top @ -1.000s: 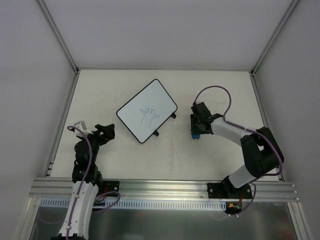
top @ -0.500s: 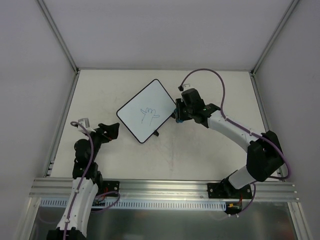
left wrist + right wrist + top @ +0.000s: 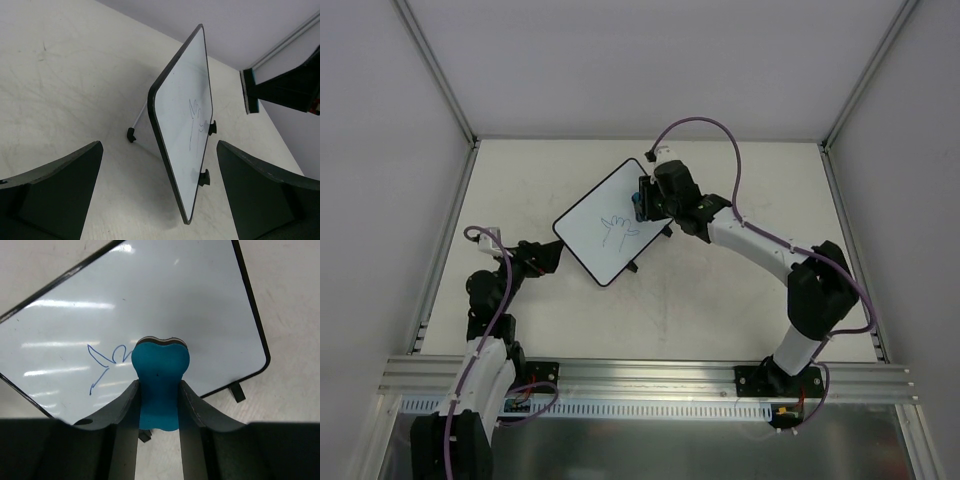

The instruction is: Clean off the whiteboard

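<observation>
The whiteboard (image 3: 613,222) sits tilted on small black feet mid-table, with a line sketch (image 3: 618,229) at its centre. It also shows in the left wrist view (image 3: 185,125) and the right wrist view (image 3: 150,305). My right gripper (image 3: 642,201) is shut on the blue bone-shaped eraser (image 3: 160,382), held over the board's right part, just right of the sketch (image 3: 106,362). The eraser also shows in the left wrist view (image 3: 248,92). My left gripper (image 3: 546,257) is open and empty, just left of the board's near-left edge, its jaws either side of the board's corner.
Metal frame rails (image 3: 445,240) border the table on the left and right (image 3: 840,220). White walls enclose the back. The arm bases sit on a rail (image 3: 640,375) at the near edge.
My right gripper has carried the eraser from the table's right side leftward, over the board's right part. My left gripper has moved a little towards the board's near-left edge.
</observation>
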`<control>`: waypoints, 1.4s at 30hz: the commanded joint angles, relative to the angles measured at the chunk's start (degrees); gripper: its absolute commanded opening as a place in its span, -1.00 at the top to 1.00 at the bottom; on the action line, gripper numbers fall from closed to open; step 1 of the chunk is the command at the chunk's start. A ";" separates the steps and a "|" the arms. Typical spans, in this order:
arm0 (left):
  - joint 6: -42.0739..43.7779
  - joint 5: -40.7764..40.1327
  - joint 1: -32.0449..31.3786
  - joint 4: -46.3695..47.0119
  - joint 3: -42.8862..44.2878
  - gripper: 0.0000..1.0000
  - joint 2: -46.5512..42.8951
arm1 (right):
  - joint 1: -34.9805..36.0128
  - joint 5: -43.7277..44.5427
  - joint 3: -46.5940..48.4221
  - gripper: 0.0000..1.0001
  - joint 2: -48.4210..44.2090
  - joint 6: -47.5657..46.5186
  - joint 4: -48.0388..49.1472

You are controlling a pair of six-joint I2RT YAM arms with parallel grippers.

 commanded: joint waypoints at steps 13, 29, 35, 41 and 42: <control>-4.98 13.12 3.75 29.22 -3.23 -0.97 20.22 | 9.54 12.43 -1.33 1.00 2.86 -8.51 21.11; -9.63 18.56 4.10 46.15 1.78 -0.67 36.13 | 10.43 8.22 -9.60 1.00 0.22 -7.46 30.60; -11.13 19.88 4.10 50.93 4.42 -0.58 42.91 | 10.43 7.95 -10.31 1.00 -0.05 -7.72 32.80; -10.43 20.06 4.01 53.04 4.69 -0.58 43.01 | 10.43 8.39 -9.43 1.00 0.74 -7.73 32.80; -10.17 19.97 4.01 53.65 4.51 -0.58 42.66 | 10.34 8.30 -9.25 1.00 0.92 -7.64 32.80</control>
